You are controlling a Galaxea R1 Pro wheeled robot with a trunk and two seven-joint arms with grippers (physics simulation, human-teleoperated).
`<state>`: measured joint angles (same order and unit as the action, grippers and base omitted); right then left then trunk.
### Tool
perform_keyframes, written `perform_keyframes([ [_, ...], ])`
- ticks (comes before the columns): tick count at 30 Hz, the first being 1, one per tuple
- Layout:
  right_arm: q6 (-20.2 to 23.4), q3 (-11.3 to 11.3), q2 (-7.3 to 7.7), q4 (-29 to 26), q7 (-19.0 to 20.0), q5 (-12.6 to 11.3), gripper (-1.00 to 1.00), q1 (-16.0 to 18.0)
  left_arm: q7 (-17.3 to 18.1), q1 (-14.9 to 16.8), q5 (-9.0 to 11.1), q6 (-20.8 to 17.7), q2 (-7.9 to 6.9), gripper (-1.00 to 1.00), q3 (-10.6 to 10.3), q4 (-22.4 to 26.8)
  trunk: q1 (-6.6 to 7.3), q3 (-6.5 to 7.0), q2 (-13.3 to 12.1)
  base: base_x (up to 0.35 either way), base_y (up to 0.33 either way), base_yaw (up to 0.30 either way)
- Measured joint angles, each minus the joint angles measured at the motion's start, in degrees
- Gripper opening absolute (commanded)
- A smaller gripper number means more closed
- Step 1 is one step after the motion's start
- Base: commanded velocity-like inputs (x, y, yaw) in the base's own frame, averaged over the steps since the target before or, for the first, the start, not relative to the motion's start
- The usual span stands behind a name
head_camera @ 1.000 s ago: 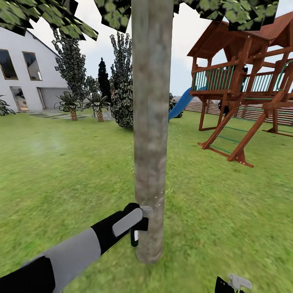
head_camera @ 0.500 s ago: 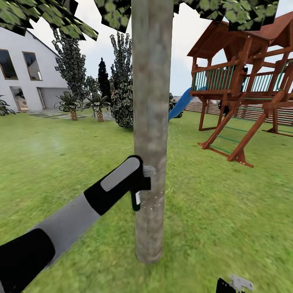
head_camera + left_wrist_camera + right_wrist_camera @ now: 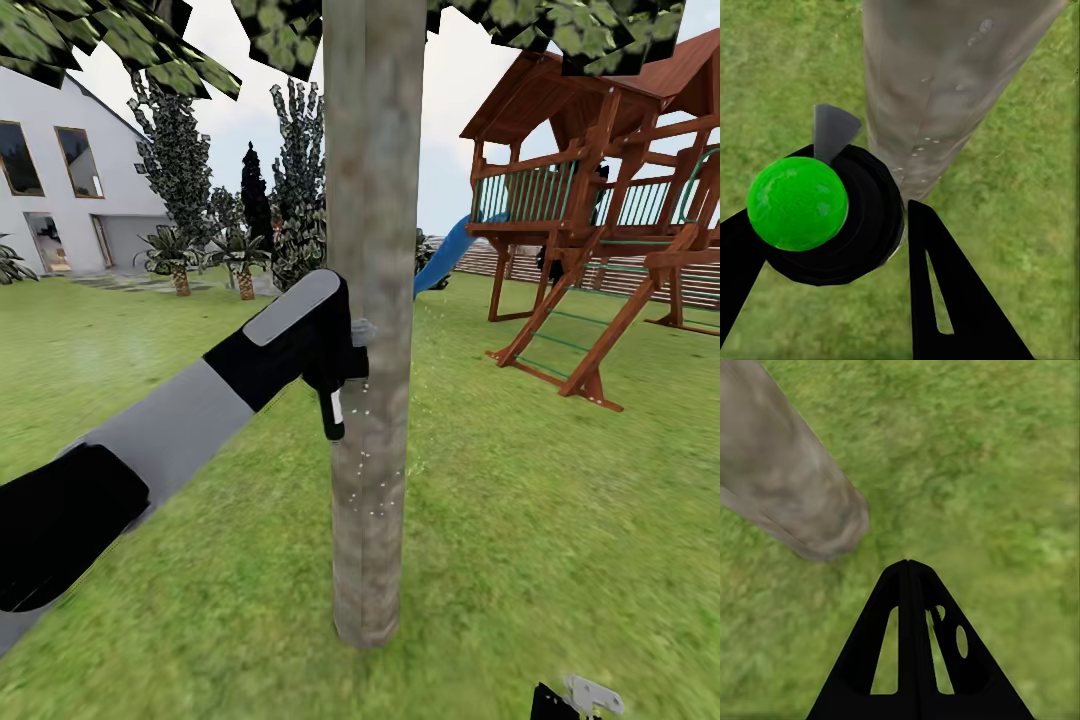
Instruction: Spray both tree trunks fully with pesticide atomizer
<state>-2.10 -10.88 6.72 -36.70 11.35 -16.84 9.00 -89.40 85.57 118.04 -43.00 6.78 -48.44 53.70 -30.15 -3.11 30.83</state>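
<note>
— Looking from the head view first: what is up front?
— One tree trunk rises straight from the grass lawn, its green leaves at the top. The left arm reaches up to it, and the left tool holds the pesticide atomizer right against the trunk's side, the dark bottle hanging below the tool. Pale specks dot the bark just under it.

— And behind?
— A white house at the far left, dark narrow trees, low palm-like plants, and a wooden play tower with a blue slide on the right. A bit of the right tool peeks in at the bottom edge.

— Left wrist view?
— The left tool is pinching the atomizer: black fingers sit on both sides of its round black body, which is topped with a bright green cap. A grey nozzle points toward the trunk, just beside it; small droplets show on the bark.

— Right wrist view?
— The right tool has its fingers pressed together, holding nothing, over grass. The base of the trunk meets the lawn nearby.
</note>
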Motion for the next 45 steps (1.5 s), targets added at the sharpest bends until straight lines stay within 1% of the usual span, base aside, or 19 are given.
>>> perform_keyframes([
  [4, 0.1, 0.0, -0.01, 0.1, -0.1, 0.0, -1.00, 0.0, 0.0, 3.4, 0.7, -0.1, 1.13, -1.00, 0.0, -2.8, 0.00, 0.00, 0.0, 0.000, 0.000, 0.000],
  [7, 0.1, 0.0, -0.03, 0.1, -0.6, 0.0, -1.00, 0.0, 0.2, 5.9, 3.2, 0.0, 2.37, -1.00, 0.0, -5.1, 0.00, 0.00, 0.0, 0.000, 0.000, 0.000],
  [9, 0.1, 0.0, -0.03, 0.1, -0.7, 0.0, -1.00, 0.0, 0.2, 6.4, 3.8, 0.0, 2.95, -1.00, -0.1, -5.6, 0.00, 0.00, 0.0, 0.000, 0.000, 0.000],
  [15, 0.1, 0.1, -0.25, 0.1, -0.8, 0.0, -1.00, 0.0, 0.3, 6.2, 3.8, -0.1, 3.21, -1.00, -0.2, -5.1, 0.00, -0.01, 0.0, 0.000, 0.000, 0.000],
  [17, 0.1, 0.1, -0.32, 0.1, -0.8, 0.0, -1.00, 0.0, 0.1, 4.7, 3.6, -0.3, 3.21, -1.00, -0.3, -5.0, -0.01, -0.01, 0.0, 0.000, 0.000, 0.000],
  [19, 0.1, 0.1, -0.36, 0.1, -0.8, 0.0, -1.00, 0.0, 0.0, -0.1, 3.1, -1.6, 3.21, -1.00, -0.5, -4.3, -0.01, -0.02, 0.0, 0.000, 0.000, 0.000],
  [24, 0.1, 0.1, -0.35, 0.1, -0.8, 0.0, -1.00, 0.0, 0.1, -8.2, 2.7, -2.8, 2.92, -1.00, -0.7, -0.5, 0.00, -0.01, 0.0, 0.000, 0.000, 0.000],
  [26, 0.1, 0.1, -0.37, 0.1, -0.8, 0.0, -1.00, 0.0, 0.1, -11.4, 1.3, -2.9, 2.80, -1.00, -1.5, 1.8, 0.00, -0.02, 0.0, 0.000, 0.000, 0.000],
  [27, 0.1, 0.1, -0.38, 0.1, -0.8, 0.0, -1.00, 0.0, 0.2, -13.1, -0.2, -3.0, 2.77, -1.00, -2.1, 3.0, 0.00, -0.02, 0.0, 0.000, 0.000, 0.000],
  [28, 0.1, 0.1, -0.38, 0.1, -0.8, 0.0, -1.00, 0.0, 0.2, -15.8, -2.5, -3.3, 2.72, -1.00, -2.6, 4.6, 0.00, -0.02, 0.0, 0.000, 0.000, 0.000],
  [29, 0.1, 0.1, -0.38, 0.1, -0.8, 0.0, -1.00, 0.0, 0.2, -17.6, -3.6, -3.8, 2.68, -1.00, -2.8, 5.4, 0.00, -0.02, 0.0, 0.000, 0.000, 0.000],
  [32, 0.1, 0.1, -0.39, 0.1, -0.8, 0.1, -1.00, 0.0, 0.2, -21.5, -5.1, -4.8, 2.51, -1.00, -3.2, 6.7, 0.00, -0.01, 0.0, 0.000, 0.000, 0.000],
  [33, 0.1, 0.1, -0.39, 0.1, -0.8, 0.1, -1.00, 0.0, 0.4, -22.8, -5.7, -5.0, 2.10, -1.00, -3.9, 6.9, 0.00, -0.01, 0.0, 0.000, 0.000, 0.000],
  [35, 0.1, 0.1, -0.39, 0.1, -0.8, 0.0, -1.00, 0.0, 2.3, -24.3, -7.5, -5.1, 1.71, -1.00, -4.5, 7.1, 0.00, -0.01, 0.0, 0.000, 0.000, 0.000],
  [37, 0.1, 0.1, -0.39, 0.1, -0.8, 0.0, -1.00, 0.0, 5.3, -26.9, -10.8, -5.2, 1.29, -1.00, -4.8, 7.4, 0.00, -0.01, 0.0, 0.000, 0.000, 0.000],
  [39, 0.1, 0.1, -0.39, 0.1, -0.8, 0.0, -1.00, 0.0, 7.2, -29.2, -13.9, -5.2, 0.77, -1.00, -4.8, 7.9, 0.00, -0.01, 0.0, 0.000, 0.000, 0.000],
  [42, -0.2, 0.2, -0.38, 0.0, -0.7, 0.1, -1.00, 0.0, 8.4, -31.8, -15.7, -5.2, -0.65, -1.00, -4.8, 9.3, 0.00, -0.01, 0.0, 0.000, 0.000, 0.000],
  [43, -0.3, 0.2, -0.38, 0.0, -0.7, 0.1, -1.00, 0.0, 9.4, -32.7, -16.0, -5.2, -1.46, -1.00, -4.8, 9.8, 0.00, -0.01, 0.0, 0.000, 0.000, 0.000],
  [45, -0.4, 0.3, -0.39, 0.0, -0.6, 0.1, -1.00, 0.0, 12.0, -34.3, -16.4, -4.9, -2.32, -1.00, -4.8, 10.1, 0.00, -0.01, 0.0, 0.000, 0.000, 0.000],
])
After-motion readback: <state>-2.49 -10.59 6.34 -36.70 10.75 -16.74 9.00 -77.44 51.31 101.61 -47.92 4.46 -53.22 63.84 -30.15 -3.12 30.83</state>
